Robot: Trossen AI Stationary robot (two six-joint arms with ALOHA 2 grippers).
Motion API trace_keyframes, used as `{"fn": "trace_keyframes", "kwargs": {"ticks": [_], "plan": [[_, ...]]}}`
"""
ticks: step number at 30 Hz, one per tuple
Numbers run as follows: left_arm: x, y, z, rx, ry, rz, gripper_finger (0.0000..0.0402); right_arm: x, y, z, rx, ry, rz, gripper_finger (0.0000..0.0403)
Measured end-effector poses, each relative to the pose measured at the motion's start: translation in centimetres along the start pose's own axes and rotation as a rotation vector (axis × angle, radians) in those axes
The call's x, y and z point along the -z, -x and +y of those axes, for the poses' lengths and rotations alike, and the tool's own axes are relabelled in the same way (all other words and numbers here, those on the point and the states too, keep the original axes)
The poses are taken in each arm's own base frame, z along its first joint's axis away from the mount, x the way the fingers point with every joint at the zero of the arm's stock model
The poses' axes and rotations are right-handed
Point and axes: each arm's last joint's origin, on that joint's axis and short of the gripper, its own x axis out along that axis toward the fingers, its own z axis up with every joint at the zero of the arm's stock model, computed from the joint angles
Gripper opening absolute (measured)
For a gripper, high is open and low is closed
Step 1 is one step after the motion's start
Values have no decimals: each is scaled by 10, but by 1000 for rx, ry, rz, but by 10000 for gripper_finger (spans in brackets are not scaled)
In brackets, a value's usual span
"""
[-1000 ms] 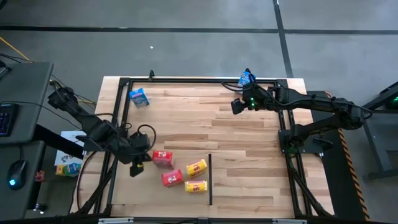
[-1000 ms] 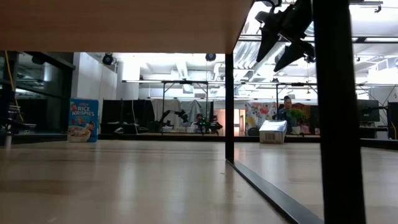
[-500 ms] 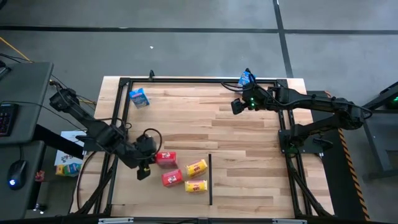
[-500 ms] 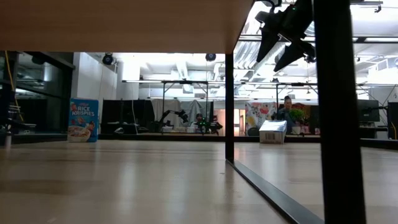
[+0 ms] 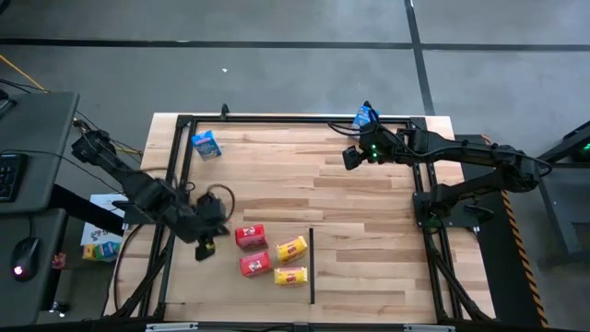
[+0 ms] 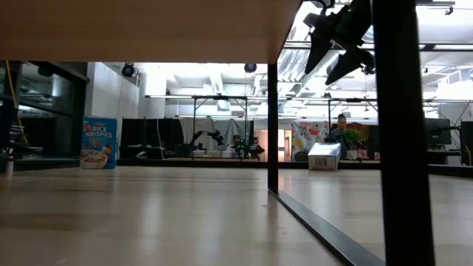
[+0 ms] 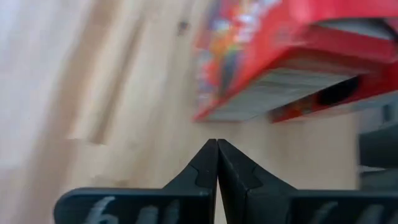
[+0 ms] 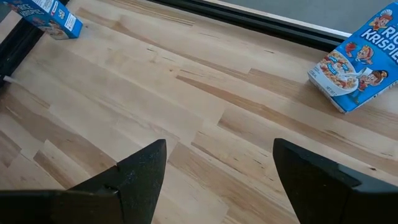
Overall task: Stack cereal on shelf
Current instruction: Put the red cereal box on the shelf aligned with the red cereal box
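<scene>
Six cartons: we count two red, two yellow and two blue on the table (image 5: 369,203) in the high view.
Left claw: left gripper (image 5: 206,247) sits high over the wood, fingers (image 7: 211,165) pressed together, holding nothing.
Nearest target: upper red carton (image 5: 250,235) lies just beside the left claw, on its side toward the table centre; in the left wrist view it fills the space straight ahead of the fingertips, apart from them.
Second red: lower red carton (image 5: 255,265) is a little farther, same side, toward the near edge.
Yellows: upper yellow carton (image 5: 291,248) and lower yellow carton (image 5: 290,276) lie beyond the reds, away from the left claw.
Long axis: we judge the upper red carton's long side runs roughly in line with the claw's reach, so the fingers must part before straddling its short width.
Right claw: right gripper (image 5: 351,159) waits at the far side, fingers spread wide and empty.
Blues: one blue carton (image 5: 366,116) lies just behind the right claw at the frame; the other blue carton (image 5: 206,144) is well apart, by the far left corner.
Nearer arm: left, for all reds and yellows.
</scene>
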Motion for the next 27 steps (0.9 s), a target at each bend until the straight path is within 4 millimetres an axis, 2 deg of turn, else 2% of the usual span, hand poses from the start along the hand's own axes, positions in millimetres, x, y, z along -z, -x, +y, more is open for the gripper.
{"fn": "trace_keyframes", "kwargs": {"ticks": [5, 10, 15, 19, 24, 25, 27], "plan": [[-12, 27, 28, -93, 2, -62, 0, 0, 0, 2, -48, -4, 30, 287], [-40, 24, 48, -91, -16, -24, 0, 2, 2, 11, -245, 6, 140, 287], [-67, 29, 55, -114, -119, -106, 0, 9, 13, 38, -529, 47, 185, 270], [-85, 34, 58, -107, -123, -274, 0, 24, 26, 60, -644, 88, 186, 204], [-96, 32, 57, -100, -147, -343, 0, 40, 48, 77, -671, 156, 173, 41], [-97, 27, 56, -99, -139, -330, 0, 42, 52, 79, -665, 166, 163, 21], [-98, 15, 54, -73, -116, -278, 0, 43, 63, 83, -648, 181, 144, 19]]}}
